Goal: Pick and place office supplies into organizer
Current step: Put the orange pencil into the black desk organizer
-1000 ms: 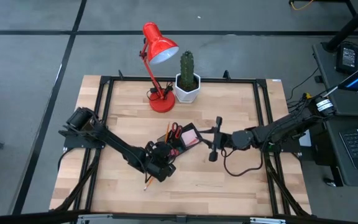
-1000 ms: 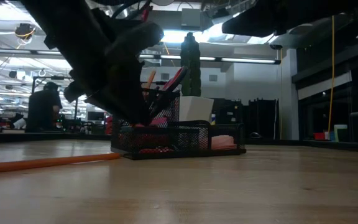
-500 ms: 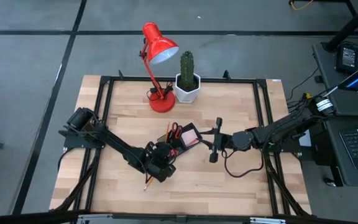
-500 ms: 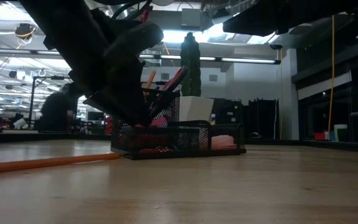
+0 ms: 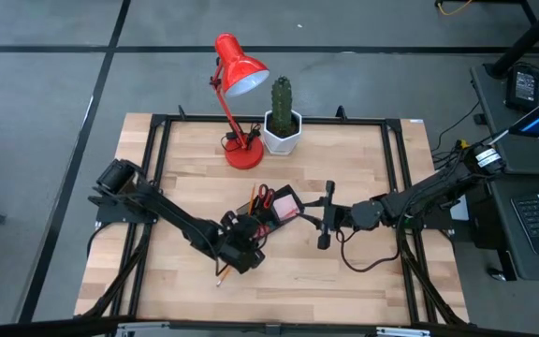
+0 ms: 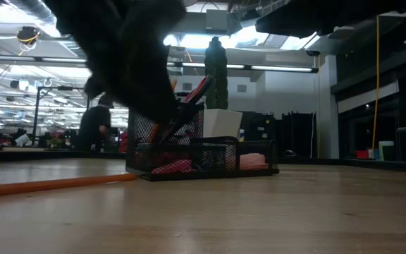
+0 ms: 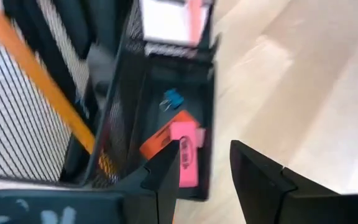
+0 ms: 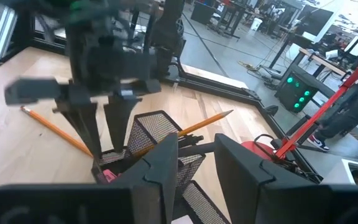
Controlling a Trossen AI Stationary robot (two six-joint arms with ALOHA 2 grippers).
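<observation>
Left claw [image 7: 204, 168] part open over the organizer [image 5: 271, 213]

A pink eraser [image 7: 187, 160] lies in its edge compartment, one orange pencil [image 5: 223, 273] on the bench [image 5: 344, 290] nearby; right claw [image 5: 327, 213] waits beside, part open, empty.

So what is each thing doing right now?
Left gripper: open, over the organizer's end slot.
Right gripper: open, empty, waiting beside the organizer.
Organizer: upright on the table, partly filled.
Pink eraser: lying in the end slot.
Pencil on the table: lying flat, outside the organizer.
Sticky-note pad: in the organizer.
Lamp: standing, head tilted down.
</observation>
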